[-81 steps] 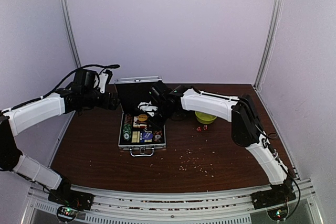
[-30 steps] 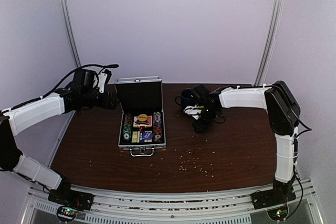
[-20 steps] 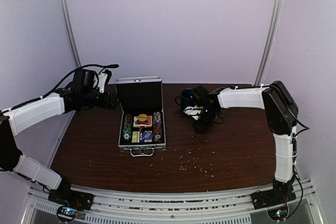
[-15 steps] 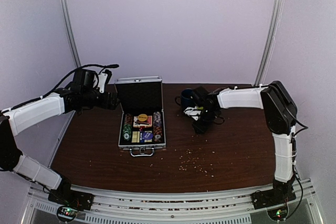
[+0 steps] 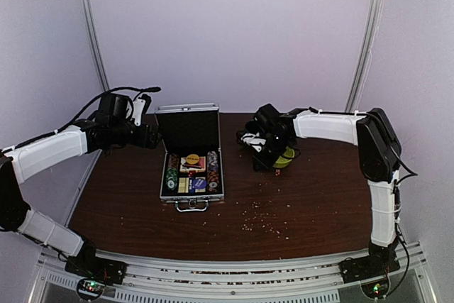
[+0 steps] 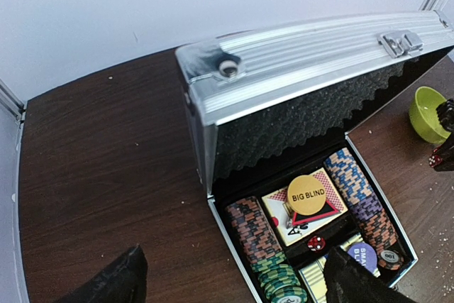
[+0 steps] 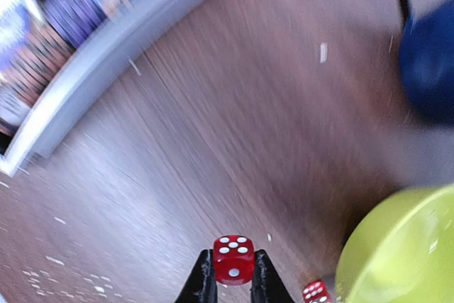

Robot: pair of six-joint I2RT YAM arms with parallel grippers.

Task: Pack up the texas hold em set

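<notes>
The silver briefcase (image 5: 191,193) lies open with its lid (image 6: 305,54) upright. Inside are rows of poker chips (image 6: 259,235), a red card box (image 6: 280,207) under a gold "BIG BLIND" button (image 6: 307,194), a red triangle (image 6: 320,213) and one red die (image 6: 316,243). My right gripper (image 7: 233,274) is shut on another red die (image 7: 233,259), held above the table right of the case. A further red die (image 7: 315,292) lies on the table beside the bowl. My left gripper (image 5: 152,136) hangs open by the lid's left side, holding nothing.
A yellow-green bowl (image 7: 404,253) stands just right of the held die, and a dark blue mug (image 7: 429,69) behind it. Pale crumbs (image 5: 266,226) are scattered on the brown table (image 5: 128,196) in front. Metal frame posts (image 5: 362,40) rise at the back corners.
My right gripper has closed on a red die and lifted it off the table, shifting slightly back and left. The left arm has stayed still.
</notes>
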